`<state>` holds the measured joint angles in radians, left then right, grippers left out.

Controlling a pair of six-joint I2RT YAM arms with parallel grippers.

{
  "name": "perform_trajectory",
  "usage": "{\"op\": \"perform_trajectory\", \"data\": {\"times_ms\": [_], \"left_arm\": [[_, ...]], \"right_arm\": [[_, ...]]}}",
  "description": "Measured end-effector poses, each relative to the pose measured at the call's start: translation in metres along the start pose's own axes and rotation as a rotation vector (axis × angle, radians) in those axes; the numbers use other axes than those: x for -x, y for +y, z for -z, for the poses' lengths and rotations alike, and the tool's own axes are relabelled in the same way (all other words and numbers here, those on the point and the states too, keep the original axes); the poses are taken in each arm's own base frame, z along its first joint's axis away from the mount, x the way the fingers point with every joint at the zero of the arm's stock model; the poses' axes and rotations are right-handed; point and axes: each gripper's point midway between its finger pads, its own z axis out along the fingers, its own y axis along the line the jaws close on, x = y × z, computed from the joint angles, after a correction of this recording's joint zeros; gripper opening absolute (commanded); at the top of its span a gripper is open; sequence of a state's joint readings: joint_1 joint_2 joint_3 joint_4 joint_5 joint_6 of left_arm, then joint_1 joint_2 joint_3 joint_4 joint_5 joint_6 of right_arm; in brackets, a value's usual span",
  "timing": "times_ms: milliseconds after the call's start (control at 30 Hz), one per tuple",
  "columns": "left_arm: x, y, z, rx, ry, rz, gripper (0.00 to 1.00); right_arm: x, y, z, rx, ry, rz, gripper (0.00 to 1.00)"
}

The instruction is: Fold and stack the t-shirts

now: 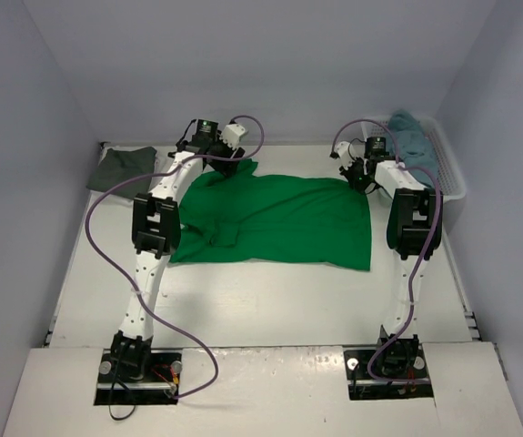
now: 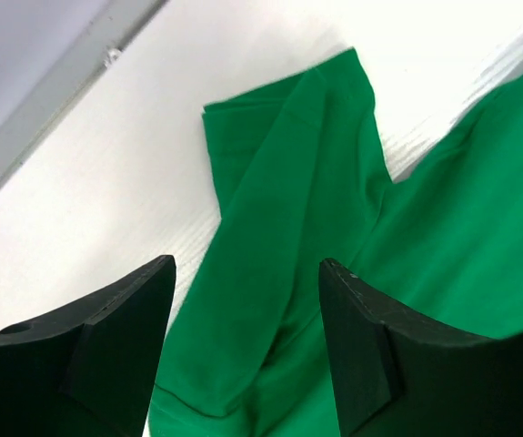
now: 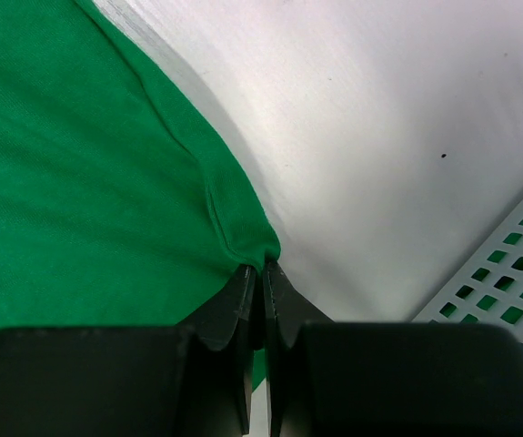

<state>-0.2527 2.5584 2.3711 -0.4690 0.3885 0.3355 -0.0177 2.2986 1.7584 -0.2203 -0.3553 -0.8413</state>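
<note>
**Green shirt spread flat; far corners in work**

My right gripper (image 3: 261, 273) is clenched on the far right corner of the green t-shirt (image 1: 279, 223), probably to keep that edge stretched. My left gripper (image 2: 246, 282) hangs released over the rumpled far-left sleeve (image 2: 279, 209), holding nothing. The shirt lies mid-table. Judgement: flatten the sleeve before folding. The dark grey t-shirt (image 1: 120, 167) lies far left, and the teal t-shirt (image 1: 411, 132) is in the basket (image 1: 450, 168).
</note>
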Motion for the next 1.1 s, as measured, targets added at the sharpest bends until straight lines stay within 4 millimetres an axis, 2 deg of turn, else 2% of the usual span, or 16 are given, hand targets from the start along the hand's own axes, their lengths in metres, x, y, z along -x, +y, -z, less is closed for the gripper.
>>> {"op": "perform_trajectory", "data": {"times_ms": [167, 333, 433, 633, 667, 800, 833, 933, 1100], "left_arm": [[0.018, 0.006, 0.001, 0.015, -0.045, -0.015, 0.59], [0.025, 0.01, -0.003, 0.023, -0.074, -0.025, 0.59], [0.02, 0.011, -0.014, 0.019, -0.074, -0.024, 0.59], [-0.009, 0.003, -0.036, -0.015, -0.029, -0.005, 0.58], [-0.008, 0.003, -0.037, -0.02, -0.036, -0.003, 0.58], [-0.005, 0.004, -0.037, -0.018, -0.042, -0.003, 0.43], [-0.005, 0.004, -0.038, -0.017, -0.043, -0.002, 0.35], [-0.007, 0.004, -0.04, -0.02, -0.042, 0.0, 0.25], [-0.007, 0.004, -0.04, -0.017, -0.042, 0.001, 0.23]], "right_arm": [[0.0, 0.001, 0.0, -0.001, -0.001, 0.001, 0.0], [0.0, 0.001, 0.0, -0.005, -0.005, 0.002, 0.0], [0.0, 0.001, 0.0, -0.007, -0.007, 0.003, 0.0], [0.0, 0.001, 0.0, -0.008, -0.009, 0.003, 0.0], [0.0, 0.001, 0.001, -0.008, -0.009, 0.002, 0.0], [-0.001, 0.003, 0.001, -0.006, -0.008, 0.001, 0.0], [-0.001, 0.003, 0.001, -0.006, -0.008, 0.001, 0.0], [-0.001, 0.003, 0.001, -0.007, -0.009, 0.002, 0.0], [-0.001, 0.003, 0.001, -0.008, -0.009, 0.002, 0.0]]}}
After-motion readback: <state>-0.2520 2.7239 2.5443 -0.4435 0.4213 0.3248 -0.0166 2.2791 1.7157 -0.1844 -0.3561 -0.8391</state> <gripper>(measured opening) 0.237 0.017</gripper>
